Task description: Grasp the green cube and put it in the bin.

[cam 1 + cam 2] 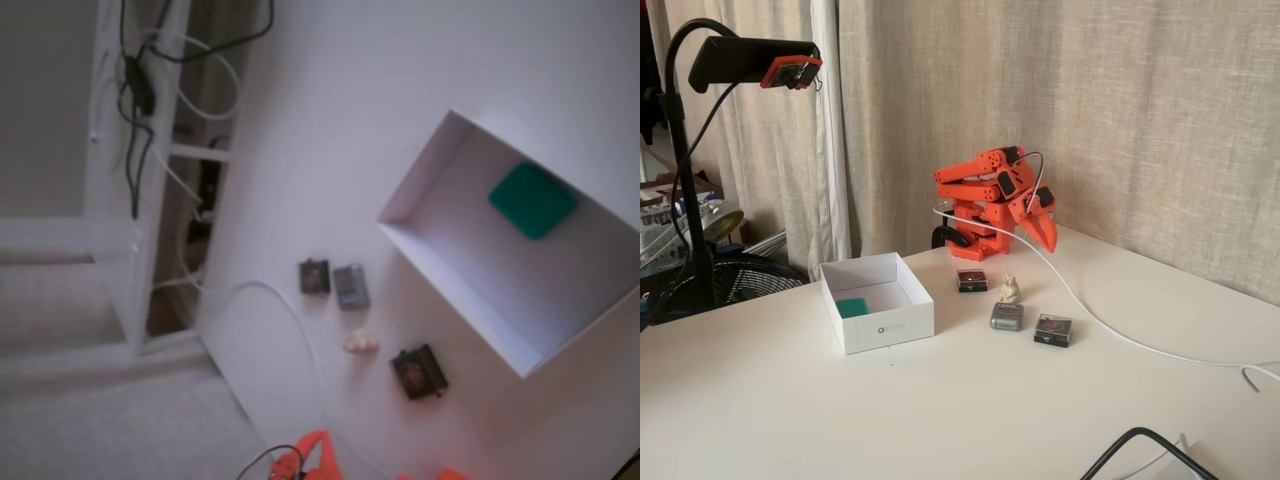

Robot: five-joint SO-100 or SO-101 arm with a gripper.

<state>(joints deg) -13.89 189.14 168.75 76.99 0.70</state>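
Green cube [531, 200]: plain teal-green. Bin [890, 325]: white. Arm [985, 195]: bright orange, black parts. Claw [1047, 232]: orange. Three small blocks [1052, 330]: dark grey to black. Lump [1010, 290]: whitish. Bench [940, 410]: white. Curtain [1090, 100]: beige.

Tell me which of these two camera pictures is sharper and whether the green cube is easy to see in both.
The fixed view taken from the table's side is sharp and evenly daylit; there the green cube shows only partly behind the bin wall. The fixed view from above is soft, washed out and tilted, yet the green cube stands out clearly inside the bin.
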